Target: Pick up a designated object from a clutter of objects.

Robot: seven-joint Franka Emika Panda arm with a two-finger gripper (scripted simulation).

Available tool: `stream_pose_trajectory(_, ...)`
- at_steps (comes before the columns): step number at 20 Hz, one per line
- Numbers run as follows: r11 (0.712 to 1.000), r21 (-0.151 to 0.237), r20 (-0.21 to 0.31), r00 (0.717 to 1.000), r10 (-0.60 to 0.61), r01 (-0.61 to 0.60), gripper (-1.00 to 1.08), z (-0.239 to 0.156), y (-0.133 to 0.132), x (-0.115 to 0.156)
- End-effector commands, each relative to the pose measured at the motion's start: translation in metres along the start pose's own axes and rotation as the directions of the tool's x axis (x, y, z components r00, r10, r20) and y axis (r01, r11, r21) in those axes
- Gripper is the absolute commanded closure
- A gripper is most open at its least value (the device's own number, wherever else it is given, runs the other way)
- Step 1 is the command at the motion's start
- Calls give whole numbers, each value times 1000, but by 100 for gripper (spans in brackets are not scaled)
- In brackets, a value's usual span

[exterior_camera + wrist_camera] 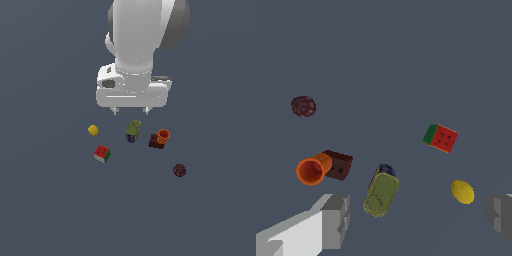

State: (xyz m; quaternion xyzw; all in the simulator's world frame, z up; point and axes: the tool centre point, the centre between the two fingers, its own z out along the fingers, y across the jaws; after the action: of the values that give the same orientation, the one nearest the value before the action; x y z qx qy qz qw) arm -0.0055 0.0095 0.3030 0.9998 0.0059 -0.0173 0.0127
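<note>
While I hang above the flat grey surface [45,210], my white arm [142,35] fills the upper middle of the exterior view, and below it my fingers [131,110] stand spread wide apart, released and holding nothing; in the wrist view one finger shows as a pale grey block and the other only as a grey edge at the far border, with open space between them. Beneath them lies the clutter, six small things all resting on the surface and none touching my fingers. Largest of these is the olive-green can [133,130], standing upright almost directly under my fingers. Just to the exterior view's right of it is the orange cup [163,135], upright with its open mouth showing, pressed against a dark brown block [155,142]. Toward the exterior view's left, and nearer the camera than the can, sits the red-green-white cube [102,153], turned so a corner faces forward. Then comes the maroon ball [179,170], the thing I am meant to pick: it lies apart from the rest, farthest toward the exterior view's right and nearest that camera, beyond the cup and block, well clear of my fingers. Smallest is the yellow piece [93,130], rounded, near the cube and level with the can.
</note>
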Motion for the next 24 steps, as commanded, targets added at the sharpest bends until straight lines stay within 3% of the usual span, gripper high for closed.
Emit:
stream_pose_trajectory(1, 1000, 0, 0, 1000, 0, 0, -92, 0, 0, 0)
stream_pose_trajectory(14, 1000, -5, 12, 1000, -14, 14, -92, 0, 4, 3)
stream_pose_trajectory(24, 999, -14, 4, 999, -34, 34, -92, 23, -23, 27)
